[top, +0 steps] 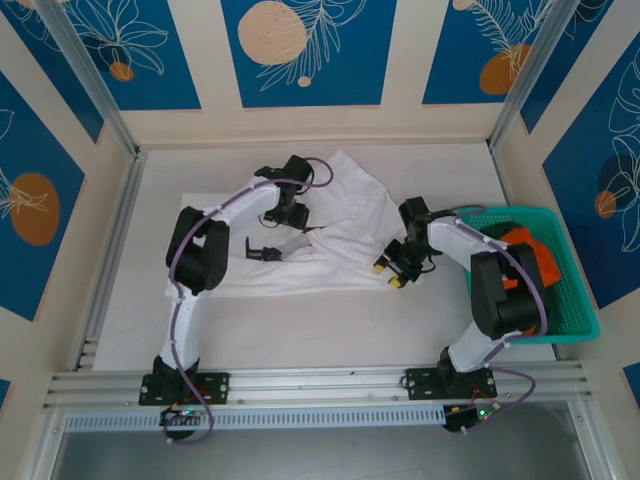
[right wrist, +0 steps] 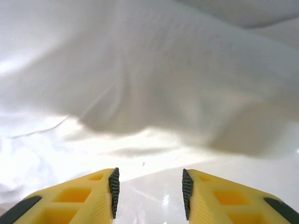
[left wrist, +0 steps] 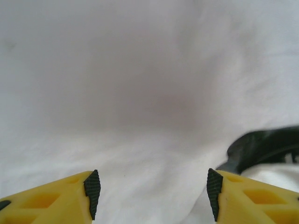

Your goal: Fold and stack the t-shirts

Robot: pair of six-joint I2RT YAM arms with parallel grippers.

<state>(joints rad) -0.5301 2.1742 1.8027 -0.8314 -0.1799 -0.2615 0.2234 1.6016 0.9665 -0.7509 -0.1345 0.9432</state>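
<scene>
A white t-shirt [top: 348, 190] with a dark print lies rumpled across the middle of the table. My left gripper [top: 293, 215] hovers low over its upper left part. In the left wrist view that gripper [left wrist: 153, 193] is open, with the white t-shirt [left wrist: 140, 93] under and between its fingers, not pinched. My right gripper [top: 388, 272] is at the shirt's right edge. It [right wrist: 149, 193] stands open over bare table, and a raised fold of the white t-shirt [right wrist: 177, 84] lies just ahead. An orange t-shirt [top: 527, 250] sits in the basket.
A teal lattice basket [top: 575, 328] stands at the table's right edge, beside the right arm. A dark curved print [left wrist: 261, 147] shows at the right of the left wrist view. Metal frame posts and wall panels close in the table's back and sides.
</scene>
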